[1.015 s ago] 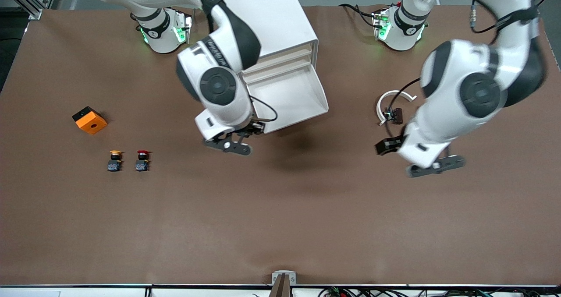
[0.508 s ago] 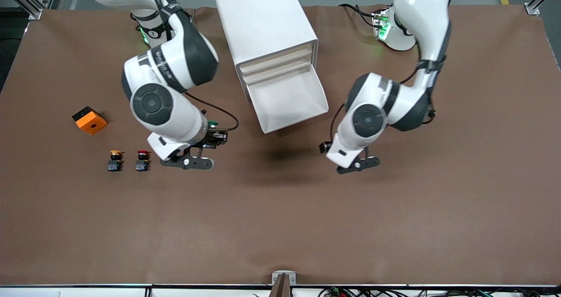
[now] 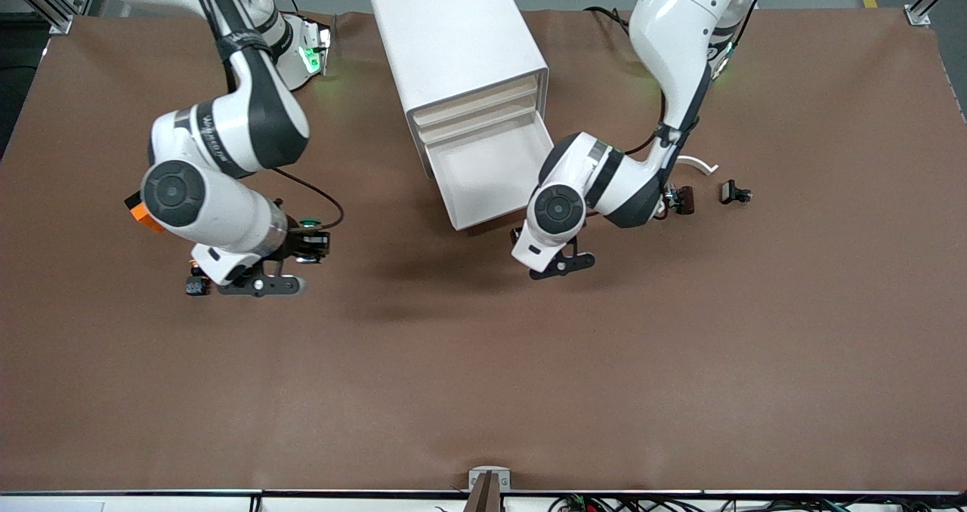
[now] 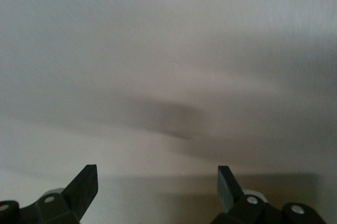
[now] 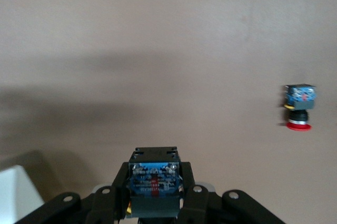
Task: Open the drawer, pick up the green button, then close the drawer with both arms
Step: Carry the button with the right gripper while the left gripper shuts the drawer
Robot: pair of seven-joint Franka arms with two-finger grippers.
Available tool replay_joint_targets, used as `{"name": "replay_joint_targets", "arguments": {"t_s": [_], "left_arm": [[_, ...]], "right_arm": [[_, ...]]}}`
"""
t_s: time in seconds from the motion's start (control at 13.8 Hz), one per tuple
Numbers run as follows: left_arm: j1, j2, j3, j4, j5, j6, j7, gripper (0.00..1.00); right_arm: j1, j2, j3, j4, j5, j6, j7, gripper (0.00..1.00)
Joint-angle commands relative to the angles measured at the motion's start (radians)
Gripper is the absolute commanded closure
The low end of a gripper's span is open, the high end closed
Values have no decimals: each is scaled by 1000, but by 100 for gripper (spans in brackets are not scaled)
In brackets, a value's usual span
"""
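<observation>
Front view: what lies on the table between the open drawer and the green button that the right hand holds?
Nothing: between the drawer and the button, shut in the right hand, the front view shows only bare brown table.

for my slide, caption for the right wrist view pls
Right gripper shut on the button above the brown table, a red-capped button lying farther off.

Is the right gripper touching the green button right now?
Touching. In the right wrist view the right gripper has its fingers shut on the button's blocky base; the front view shows its green cap at that gripper.
</observation>
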Motion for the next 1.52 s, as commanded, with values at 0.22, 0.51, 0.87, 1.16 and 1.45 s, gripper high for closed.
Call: {"name": "replay_joint_targets", "arguments": {"t_s": [0.22, 0.51, 0.87, 1.16, 1.45], "left_arm": [[0, 16, -88, -15, -81, -14, -79, 0], [-2, 16, -155, -15, -111, -86, -88, 0], [-2, 41, -223, -16, -114, -158, -96, 0], [-20, 52, -231, -30, -189, -158, -99, 0], [-36, 61, -229, -30, -192, -157, -137, 0]], "right_arm": [[-49, -124, 16, -265, -46, 197, -51, 100], [-81, -119, 17, -350, -46, 340, -55, 100], [-136, -84, 17, -423, -44, 492, -148, 100], [-155, 2, 17, -413, -46, 559, -179, 100], [-164, 88, 17, -374, -43, 587, -185, 100]]}}
